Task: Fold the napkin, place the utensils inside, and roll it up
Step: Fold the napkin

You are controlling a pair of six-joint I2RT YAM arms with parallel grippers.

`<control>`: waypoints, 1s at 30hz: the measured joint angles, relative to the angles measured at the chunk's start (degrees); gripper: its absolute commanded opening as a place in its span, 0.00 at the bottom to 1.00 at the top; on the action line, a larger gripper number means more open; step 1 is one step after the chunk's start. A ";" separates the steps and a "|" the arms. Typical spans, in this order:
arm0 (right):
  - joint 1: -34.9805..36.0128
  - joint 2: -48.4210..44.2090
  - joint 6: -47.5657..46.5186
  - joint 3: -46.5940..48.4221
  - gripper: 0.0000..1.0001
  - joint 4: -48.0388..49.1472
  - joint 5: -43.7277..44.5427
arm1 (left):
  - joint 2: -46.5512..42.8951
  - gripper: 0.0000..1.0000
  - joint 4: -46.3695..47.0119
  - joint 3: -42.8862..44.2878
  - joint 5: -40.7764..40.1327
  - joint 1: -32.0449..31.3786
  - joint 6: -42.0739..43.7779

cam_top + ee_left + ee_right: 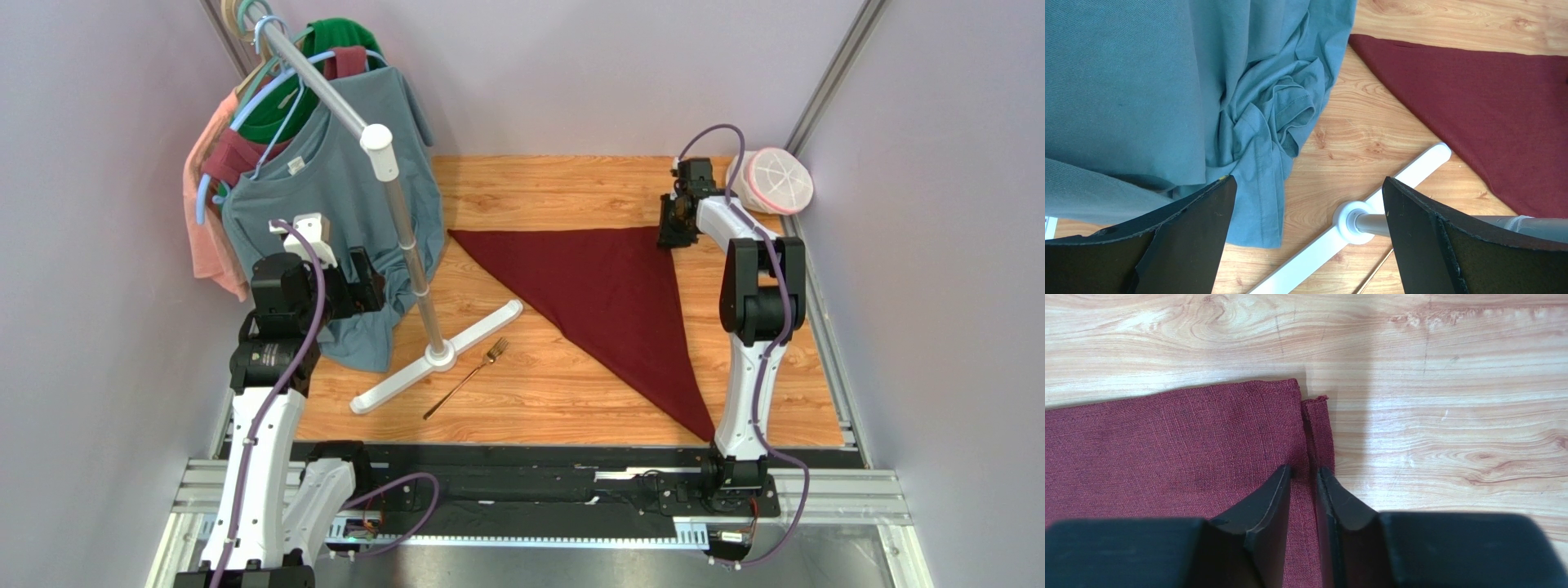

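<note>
On the table (552,392), napkin (601,294) lies folded triangular.

Count on table (564,398): one napkin (601,294), one fork (469,374), one clothes rack (406,233) bearing at least four garments (294,208), one round container (778,180) at far right corner.

Top camera looks down from behind over the whole tabletop (552,184); both wrist cameras face down close, sharing the napkin (601,288).
</note>
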 measured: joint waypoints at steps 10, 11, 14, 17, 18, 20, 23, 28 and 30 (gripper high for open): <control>0.00 0.00 -0.15 0.00 0.00 0.00 -0.68 | 0.00 0.98 0.02 0.00 0.11 0.00 0.00; 0.00 0.00 -0.15 0.00 0.00 0.00 -0.76 | 0.00 0.98 0.02 0.00 0.11 0.00 0.00; 0.00 0.00 -0.15 0.00 0.00 0.00 -1.01 | 0.00 0.98 0.02 0.00 0.13 0.00 0.00; 0.00 -0.02 -0.15 0.00 0.00 0.02 -1.31 | 0.00 0.98 0.02 0.00 0.13 0.00 0.00; 0.00 -0.02 -0.13 0.00 0.00 0.02 -1.36 | 0.00 0.98 0.02 0.00 0.15 0.00 0.00; 0.00 -0.17 -0.09 -0.50 0.00 0.52 -1.36 | 0.00 0.98 0.02 0.00 0.15 0.00 0.00; 0.00 -1.22 0.26 -2.34 0.00 1.92 -1.31 | 0.00 0.98 0.02 0.00 0.15 0.00 0.00; 0.00 -3.54 0.44 -4.55 0.00 2.36 -1.18 | -0.02 0.98 0.02 0.00 0.33 0.00 0.00; 0.00 -3.96 0.48 -4.63 0.00 2.60 -0.96 | -0.09 0.98 0.02 0.00 0.35 0.00 0.00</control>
